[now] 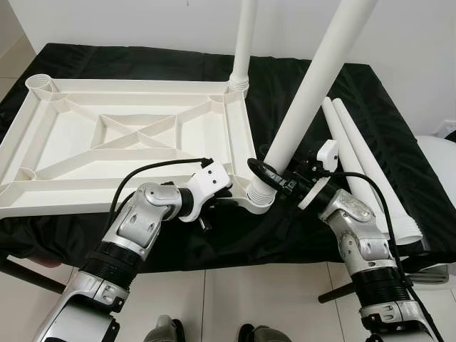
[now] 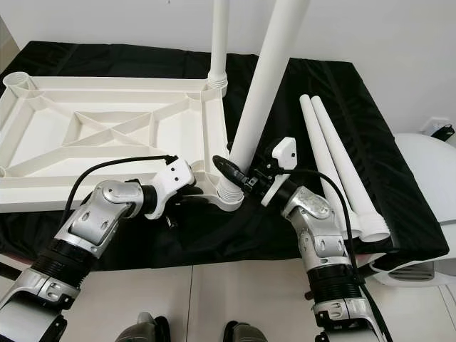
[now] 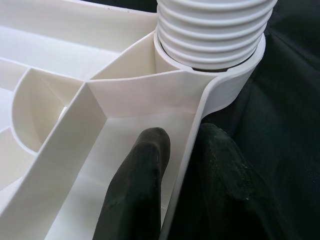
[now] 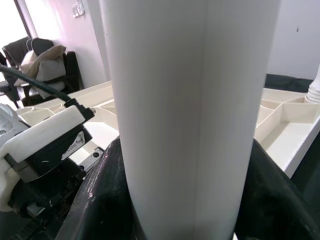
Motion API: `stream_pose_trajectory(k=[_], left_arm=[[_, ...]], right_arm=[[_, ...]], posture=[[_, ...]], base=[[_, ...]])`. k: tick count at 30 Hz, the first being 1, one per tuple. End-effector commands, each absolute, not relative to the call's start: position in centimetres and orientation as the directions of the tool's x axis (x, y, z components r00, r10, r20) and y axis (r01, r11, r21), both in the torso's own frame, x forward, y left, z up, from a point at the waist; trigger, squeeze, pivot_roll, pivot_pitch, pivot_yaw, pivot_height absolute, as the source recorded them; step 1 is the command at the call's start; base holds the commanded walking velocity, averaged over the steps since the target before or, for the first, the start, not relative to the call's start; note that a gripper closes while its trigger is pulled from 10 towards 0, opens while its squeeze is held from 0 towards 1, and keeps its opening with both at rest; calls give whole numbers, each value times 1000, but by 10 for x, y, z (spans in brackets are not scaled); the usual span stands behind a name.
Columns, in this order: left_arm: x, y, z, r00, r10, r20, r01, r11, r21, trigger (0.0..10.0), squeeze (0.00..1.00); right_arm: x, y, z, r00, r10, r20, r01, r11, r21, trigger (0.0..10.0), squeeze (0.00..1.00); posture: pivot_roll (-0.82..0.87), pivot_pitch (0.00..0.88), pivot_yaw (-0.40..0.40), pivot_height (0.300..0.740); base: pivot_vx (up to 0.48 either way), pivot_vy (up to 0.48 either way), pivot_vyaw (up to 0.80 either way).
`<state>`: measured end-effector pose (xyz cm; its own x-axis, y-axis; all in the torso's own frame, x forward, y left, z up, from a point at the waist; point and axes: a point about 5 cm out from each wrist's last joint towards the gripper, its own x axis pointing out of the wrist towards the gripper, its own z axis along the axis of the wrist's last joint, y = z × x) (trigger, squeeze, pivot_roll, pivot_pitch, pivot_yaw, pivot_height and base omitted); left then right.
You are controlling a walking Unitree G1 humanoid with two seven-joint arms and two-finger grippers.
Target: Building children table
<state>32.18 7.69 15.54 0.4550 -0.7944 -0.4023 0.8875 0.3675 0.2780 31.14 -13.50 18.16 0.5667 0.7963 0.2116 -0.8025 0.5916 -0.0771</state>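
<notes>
White ribbed plastic tabletop (image 1: 135, 135) upside down on black-draped worktop (image 1: 399, 128); one white tube leg (image 1: 244, 43) fitted. Second leg (image 1: 313, 92) entering near socket, right fingers (image 4: 90, 200) pinching it; left fingers (image 3: 140, 190) pinching rim beside. Two spare legs (image 1: 356, 164) remain beyond right fingers.

bright, even indoor light fills both eye views, which are sharp with soft shadows. the white tabletop (image 1: 128, 135) nearly blows out against the black cloth (image 1: 370, 107). the right wrist view shows the leg (image 4: 190, 115) soft and close, with window glare far behind.
</notes>
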Motion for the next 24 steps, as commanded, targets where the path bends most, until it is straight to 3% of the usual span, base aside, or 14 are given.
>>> stream_pose_trajectory(k=[1, 9, 24], left_arm=[[321, 72, 156, 472, -791, -389, 877, 375, 301, 10000, 0], [321, 72, 157, 475, -789, -389, 875, 377, 305, 10000, 0], [322, 73, 158, 481, -786, -388, 871, 378, 313, 10000, 0]], right_arm=[[305, -127, 149, 535, 840, 89, -845, 532, 55, 10000, 0], [304, -130, 148, 502, 863, 55, -863, 497, 89, 10000, 0], [300, -135, 144, 473, 880, -39, -881, 472, -28, 10000, 0]], posture=[[-50, 156, -19, 740], [-48, 160, -17, 740], [-51, 162, -11, 740]], base=[[0, 0, 0], [0, 0, 0], [0, 0, 0]])
